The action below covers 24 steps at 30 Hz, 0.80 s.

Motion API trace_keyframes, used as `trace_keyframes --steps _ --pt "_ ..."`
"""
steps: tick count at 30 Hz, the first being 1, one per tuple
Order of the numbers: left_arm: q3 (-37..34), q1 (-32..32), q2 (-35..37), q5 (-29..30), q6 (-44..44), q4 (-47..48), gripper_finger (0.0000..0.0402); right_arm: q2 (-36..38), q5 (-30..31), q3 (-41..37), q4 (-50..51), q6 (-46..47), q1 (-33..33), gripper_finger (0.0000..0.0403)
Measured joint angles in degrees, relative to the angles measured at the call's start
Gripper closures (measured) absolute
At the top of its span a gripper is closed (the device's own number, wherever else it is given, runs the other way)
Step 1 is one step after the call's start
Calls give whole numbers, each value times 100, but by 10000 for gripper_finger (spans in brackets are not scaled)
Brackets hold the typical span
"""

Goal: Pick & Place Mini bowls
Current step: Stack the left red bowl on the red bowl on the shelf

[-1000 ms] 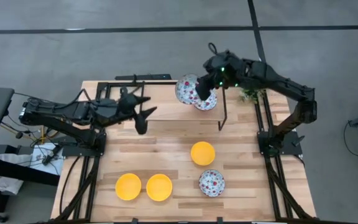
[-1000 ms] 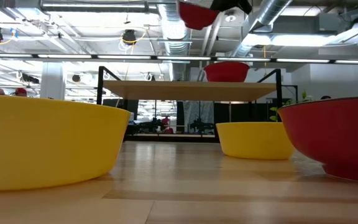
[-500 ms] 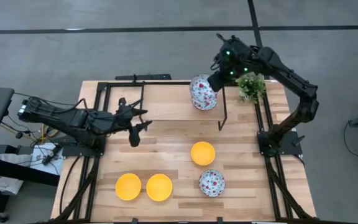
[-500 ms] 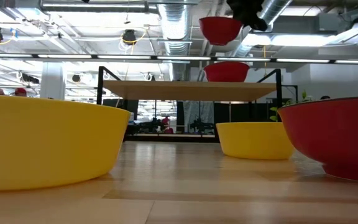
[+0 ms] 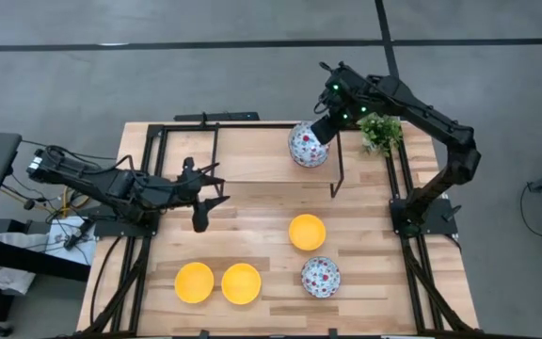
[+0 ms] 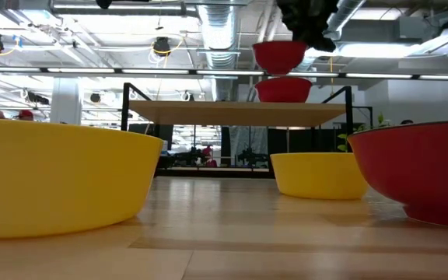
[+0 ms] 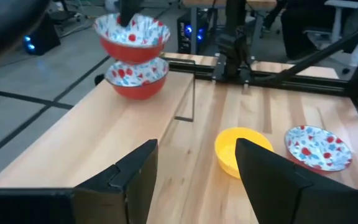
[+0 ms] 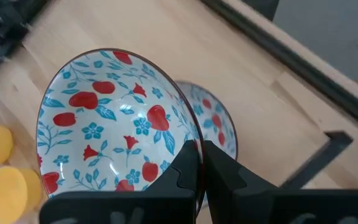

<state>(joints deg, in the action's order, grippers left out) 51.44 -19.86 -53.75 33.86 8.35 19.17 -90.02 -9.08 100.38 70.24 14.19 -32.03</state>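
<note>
My right gripper (image 5: 321,129) is shut on a floral mini bowl (image 5: 307,146), white inside and red outside (image 6: 280,56). It hangs level just above a second floral bowl (image 6: 284,89), which sits by its base on the raised wooden shelf (image 6: 208,113). A third floral bowl (image 5: 320,277) and three yellow bowls (image 5: 307,232) (image 5: 194,282) (image 5: 241,282) sit on the table. My left gripper (image 5: 200,202) is open over the table's left part and touches nothing; its wrist view shows its fingers spread apart (image 7: 194,180). My right gripper pinches the held floral bowl by its rim (image 8: 190,142) on the side toward the table's right edge, one finger (image 8: 185,171) inside the bowl and one (image 8: 224,171) outside. The fingers come slanting down from above. The bowl is lifted clear and sits level, mouth up.
A small green plant (image 5: 379,132) stands at the shelf's right end, close to my right arm. Black frame rails (image 5: 337,169) carry the shelf and run along the table's sides. Bare wood lies in the table's middle, between my left gripper and the single yellow bowl.
My right gripper carried the floral bowl toward the table's right and down until it hangs over the shelf bowl; the bowl went from tilted to level. My left gripper drew back toward the table's near edge, staying open.
</note>
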Motion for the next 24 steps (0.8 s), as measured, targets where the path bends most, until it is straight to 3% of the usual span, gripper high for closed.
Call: trace_keyframes --steps 24 --pt "0 1 0 -493 3 -88 187 -14 -10 -608 -516 -215 -84 403"
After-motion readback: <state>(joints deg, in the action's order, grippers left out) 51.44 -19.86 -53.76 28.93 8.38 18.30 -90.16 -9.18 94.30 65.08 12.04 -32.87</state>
